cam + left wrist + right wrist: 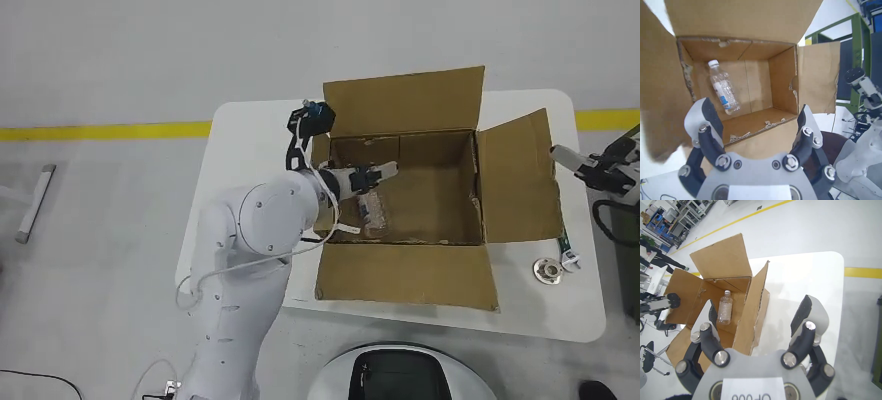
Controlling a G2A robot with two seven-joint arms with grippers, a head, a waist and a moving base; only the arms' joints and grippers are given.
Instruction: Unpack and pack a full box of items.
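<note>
- Bottle point(723, 89): clear plastic with a white cap and a label band, lying on its side on the floor of the box point(780, 79), close to the wall on the left arm's side.
- Handling, as I judge it: light, thin-walled and crinkly. It dents under a hard squeeze, is smooth enough to slip, and is free to roll.
- Hold: across the body at the label band, with the pads square to its length. The shoulder under the cap looks stiffer if the middle gives.
- Box: cardboard, all four flaps folded out, inner edges torn. The bottle is the one item I see in it.
- Left claw point(755, 106): spread wide, holding nothing, above the box's left side and over the bottle.
- Right claw point(759, 300): also wide and unladen, out past the right flap.
- Surface point(530, 310): a small round item point(545, 268) lies beside the right flap.
</note>
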